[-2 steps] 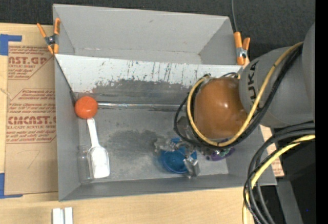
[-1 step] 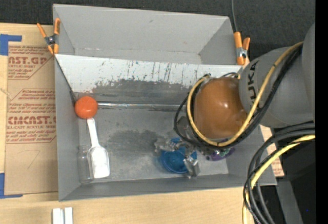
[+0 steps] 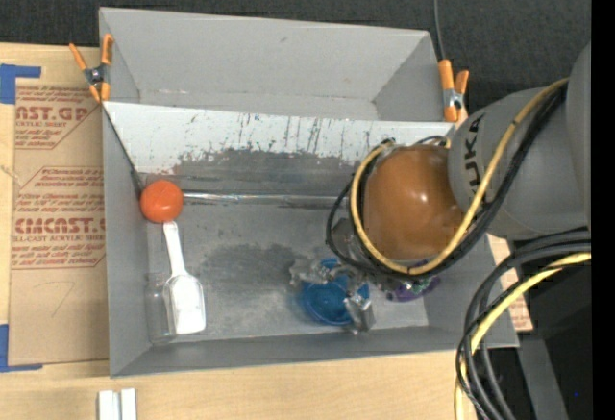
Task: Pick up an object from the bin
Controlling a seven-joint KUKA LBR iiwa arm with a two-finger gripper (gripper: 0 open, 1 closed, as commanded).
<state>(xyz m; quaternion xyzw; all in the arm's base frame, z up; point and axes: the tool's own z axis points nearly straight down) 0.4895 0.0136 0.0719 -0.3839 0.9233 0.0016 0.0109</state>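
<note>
My gripper [image 3: 338, 285] is low in the bin's front right part, under the arm's brown dome. It is right at a blue rounded plastic thing [image 3: 323, 305] lying near the front wall. Metal parts of the gripper show on either side of that blue thing. A small purple thing [image 3: 411, 288] peeks out from under the dome just to the right.
An orange ball [image 3: 161, 201] rests at the left by the back slope. A white scoop [image 3: 183, 285] lies below it, beside a clear plastic piece [image 3: 157, 305] in the front left corner. Bare bin floor lies between them and the gripper.
</note>
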